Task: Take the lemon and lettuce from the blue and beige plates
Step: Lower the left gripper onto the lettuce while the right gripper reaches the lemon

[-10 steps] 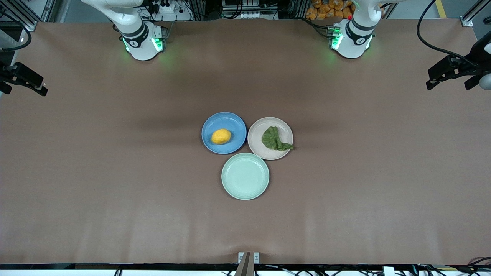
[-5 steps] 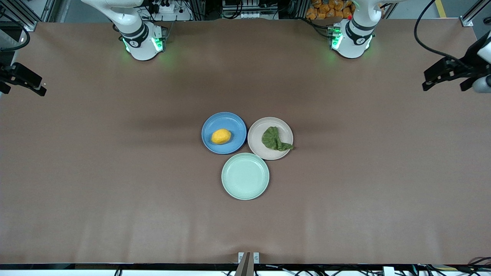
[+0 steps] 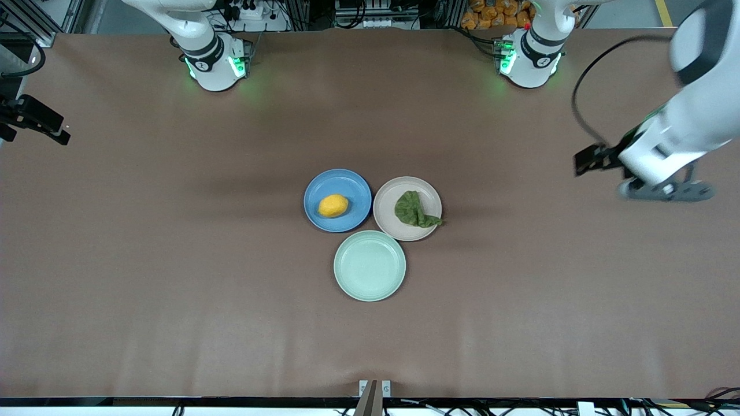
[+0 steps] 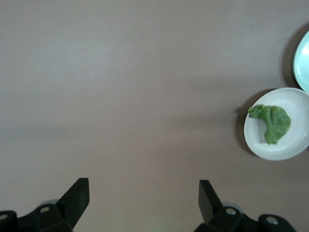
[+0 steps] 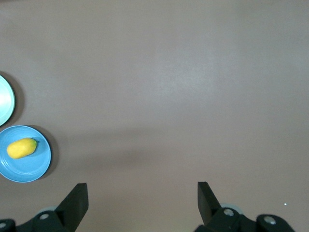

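**At the table's middle: 3 plates, 2 items, both arms off to the ends**

At the middle of the brown table (image 3: 173, 260) I count 3 round plates clustered rim to rim. The mint-green plate (image 3: 369, 266) sits nearest the front camera and carries nothing. Above it in that view are the blue plate (image 3: 337, 200), toward the right arm's end, and the beige plate (image 3: 407, 208), toward the left arm's end.

I count 1 lettuce (image 3: 414, 210) leaf, lying on the beige plate with its narrow tail draped over the rim. I judge it limp, very light and easy to tear or crush. I would pinch it at the thicker crumpled body, coming straight down, since a hold on the tail may only drag it.

I count 1 lemon (image 3: 333, 205), resting near the centre of the blue plate. It looks firm and smooth, so it could roll or squirt out. I would close across its short width, at the middle.

The left gripper (image 3: 601, 157) hangs over bare table toward the left arm's end, well apart from the plates, jaws spread wide with nothing between them. The right gripper (image 3: 34, 120) waits over its own end, jaws likewise spread and holding nothing.
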`<state>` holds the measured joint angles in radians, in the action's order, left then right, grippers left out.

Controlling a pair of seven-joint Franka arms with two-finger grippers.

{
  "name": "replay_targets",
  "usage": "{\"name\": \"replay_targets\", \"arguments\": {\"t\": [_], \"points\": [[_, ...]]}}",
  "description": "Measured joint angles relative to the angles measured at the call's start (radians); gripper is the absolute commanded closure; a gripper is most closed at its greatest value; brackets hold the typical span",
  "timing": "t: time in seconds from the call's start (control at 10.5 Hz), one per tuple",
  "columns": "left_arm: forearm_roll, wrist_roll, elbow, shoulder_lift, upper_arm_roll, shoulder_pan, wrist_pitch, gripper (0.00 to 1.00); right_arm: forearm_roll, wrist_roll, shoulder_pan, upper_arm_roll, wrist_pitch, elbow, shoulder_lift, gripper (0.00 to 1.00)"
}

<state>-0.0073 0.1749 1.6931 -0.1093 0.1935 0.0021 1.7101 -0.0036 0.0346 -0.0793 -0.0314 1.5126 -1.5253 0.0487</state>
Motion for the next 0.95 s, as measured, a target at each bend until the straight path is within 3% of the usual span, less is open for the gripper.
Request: {"name": "replay_targets", "arguments": {"t": [0.29,0.57,0.95], "points": [[0.0,0.192,0.078,-0.042,0.092,-0.017,0.091,0.0,0.0,0.0,0.0,-0.001,0.001,0.001,0.0,0.0],[0.0,0.347,0.091,-0.109,0.104,-0.082,0.147,0.0,0.0,0.0,0.0,-0.01,0.004,0.001,-0.001,0.0],[0.003,0.628,0.094,-0.224,0.106,-0.251,0.278,0.0,0.0,0.041,0.006,-0.019,0.013,-0.023,-0.014,0.0]]}}
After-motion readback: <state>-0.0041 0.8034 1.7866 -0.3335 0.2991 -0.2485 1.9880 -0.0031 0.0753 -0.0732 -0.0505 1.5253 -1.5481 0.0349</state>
